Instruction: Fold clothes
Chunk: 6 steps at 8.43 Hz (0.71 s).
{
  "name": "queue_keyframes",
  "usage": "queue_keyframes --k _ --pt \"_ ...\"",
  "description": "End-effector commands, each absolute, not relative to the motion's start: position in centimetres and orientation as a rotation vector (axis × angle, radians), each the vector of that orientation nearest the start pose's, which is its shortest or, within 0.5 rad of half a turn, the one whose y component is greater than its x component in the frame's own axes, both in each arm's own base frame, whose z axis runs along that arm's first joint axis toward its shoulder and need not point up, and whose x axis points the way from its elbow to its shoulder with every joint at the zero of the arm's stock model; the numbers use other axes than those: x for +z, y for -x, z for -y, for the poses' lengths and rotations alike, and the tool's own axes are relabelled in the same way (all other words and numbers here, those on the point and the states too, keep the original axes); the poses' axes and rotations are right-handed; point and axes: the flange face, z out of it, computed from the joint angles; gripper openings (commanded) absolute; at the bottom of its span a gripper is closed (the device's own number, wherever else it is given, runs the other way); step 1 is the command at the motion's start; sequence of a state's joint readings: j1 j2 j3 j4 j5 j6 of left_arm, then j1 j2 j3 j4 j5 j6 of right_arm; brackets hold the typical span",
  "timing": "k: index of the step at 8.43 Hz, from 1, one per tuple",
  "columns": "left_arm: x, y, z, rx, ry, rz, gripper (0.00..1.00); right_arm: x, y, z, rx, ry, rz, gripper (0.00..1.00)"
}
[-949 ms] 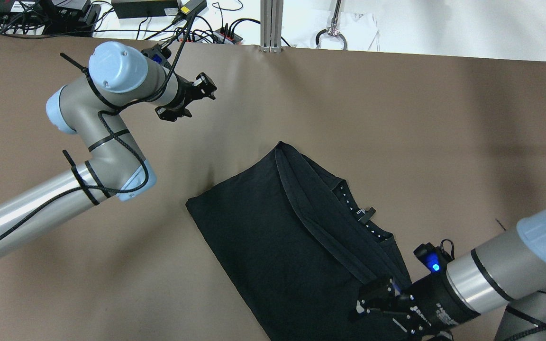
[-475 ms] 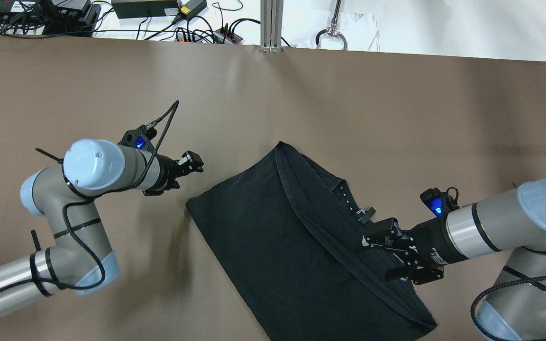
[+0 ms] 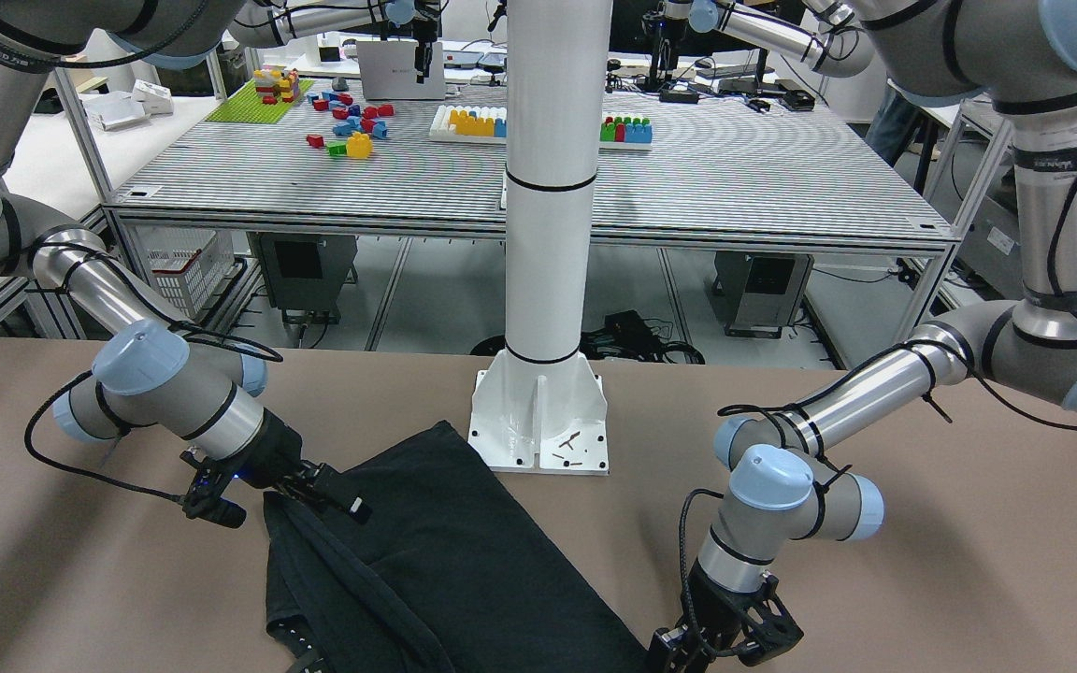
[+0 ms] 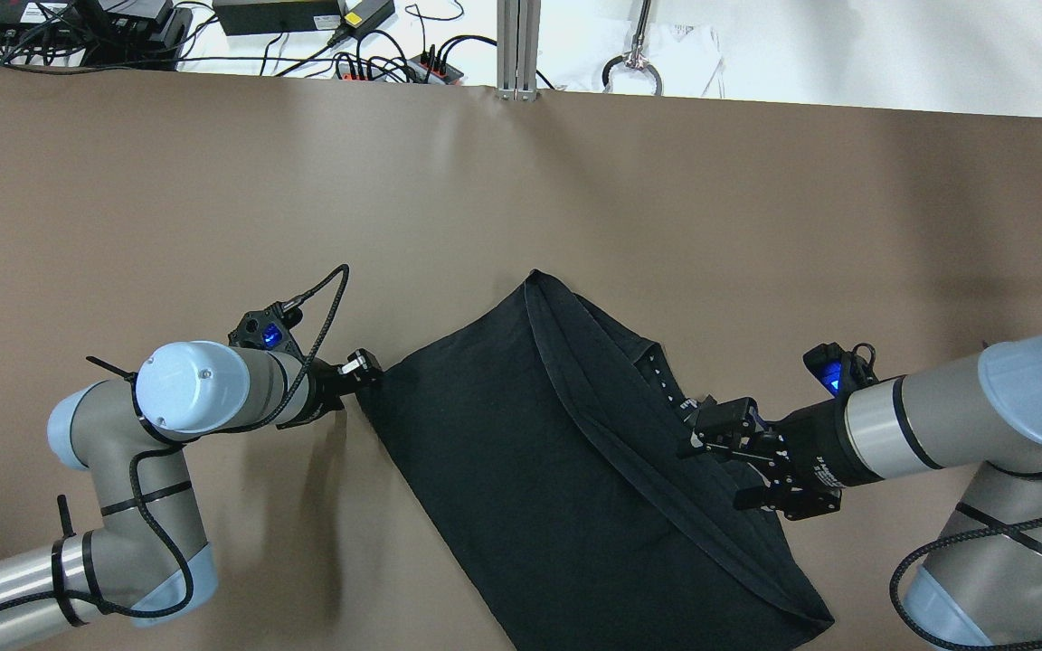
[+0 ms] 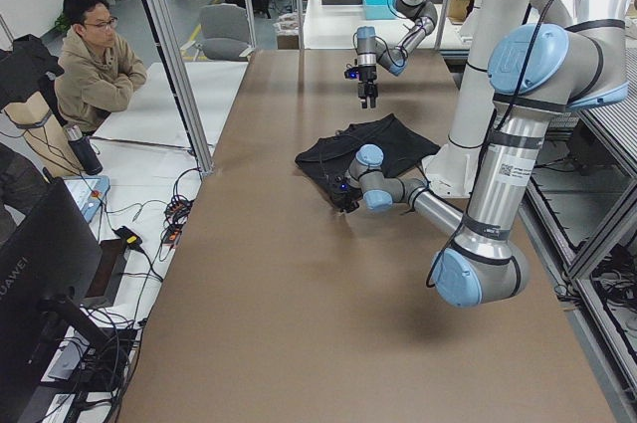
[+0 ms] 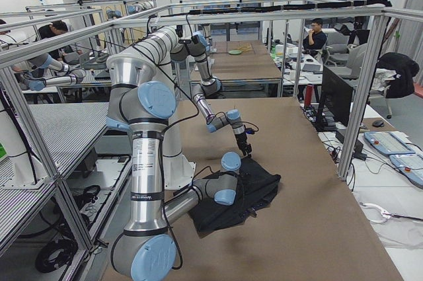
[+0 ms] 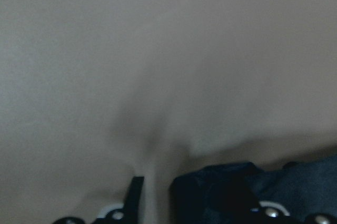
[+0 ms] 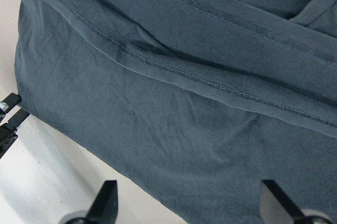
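Left wrist view was blurred. Clothes (image 4: 530, 452) ran off the bottom edge in overhead and front views.

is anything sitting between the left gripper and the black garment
Nothing visible does. The left gripper is right at the corner of the black garment, with only bare brown table around it. The left wrist view shows that corner lying between its open fingers.

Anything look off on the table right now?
The black fabric garment lies skewed to the edges of the brown table, with one hemmed flap folded diagonally across it and the dotted neck tape exposed. No damage or spill visible.
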<state>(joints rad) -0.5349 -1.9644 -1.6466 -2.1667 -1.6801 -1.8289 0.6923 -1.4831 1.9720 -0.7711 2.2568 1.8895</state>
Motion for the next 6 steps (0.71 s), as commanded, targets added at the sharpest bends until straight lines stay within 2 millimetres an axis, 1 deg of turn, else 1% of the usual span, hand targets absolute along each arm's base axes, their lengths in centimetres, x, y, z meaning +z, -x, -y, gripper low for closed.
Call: queue_keyframes --k 1,2,3,4,5,6 --pt "34.7 -50.8 43.6 -0.661 -0.040 -1.071 0.28 32.7 32.8 36.3 0.412 0.342 1.321 0.95" --pt "34.5 -50.8 43.6 -0.661 -0.044 -1.073 0.00 32.7 32.9 36.3 0.410 0.343 1.321 0.95" --pt "34.2 -50.7 43.7 -0.658 -0.047 -1.079 0.00 32.8 32.9 36.3 0.412 0.343 1.319 0.95" --pt "33.6 -50.0 44.0 -0.659 -0.055 -1.092 0.00 33.1 32.8 36.4 0.417 0.344 1.313 0.95" --pt "33.0 -48.8 44.8 -0.667 -0.059 -1.105 0.00 33.1 32.8 36.4 0.417 0.344 1.313 0.94" --pt "32.2 -47.1 45.9 -0.650 -0.068 -1.121 0.00 33.1 32.7 36.5 0.424 0.337 1.314 0.95"
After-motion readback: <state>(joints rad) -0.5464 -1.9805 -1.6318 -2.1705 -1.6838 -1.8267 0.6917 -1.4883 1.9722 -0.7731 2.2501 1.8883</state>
